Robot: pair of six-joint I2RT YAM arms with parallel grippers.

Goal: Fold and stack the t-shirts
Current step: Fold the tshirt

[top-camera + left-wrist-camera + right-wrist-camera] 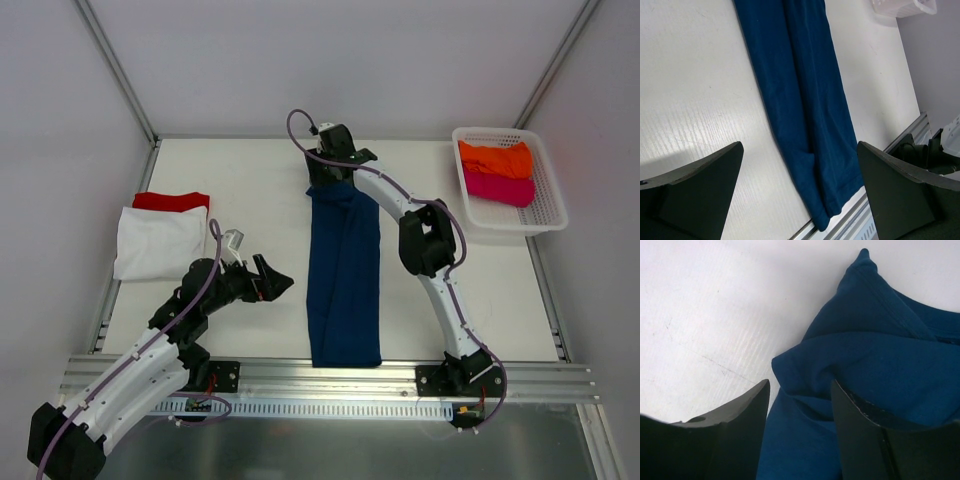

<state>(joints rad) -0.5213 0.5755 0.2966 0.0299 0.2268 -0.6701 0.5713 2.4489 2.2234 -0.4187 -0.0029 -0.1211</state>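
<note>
- The right pincer [801, 390] has its jaws parted; a bunched fold of the navy t-shirt [875, 365] lies between them, not pinched.
- The left pincer [800, 150] is spread wide with nothing in it, above the surface [695, 90] left of that shirt.
- The navy t-shirt lies mid-surface as a long narrow strip reaching the near edge.
- At far left, the white t-shirt [155, 243] lies on the red t-shirt [170, 200].
- At far right, the orange t-shirt [495, 158] and the magenta t-shirt [498, 187] sit in the basket [548, 195].

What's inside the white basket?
An orange t-shirt and a magenta t-shirt lie side by side in the white basket. Anything underneath them is covered, so I can't tell.
</note>
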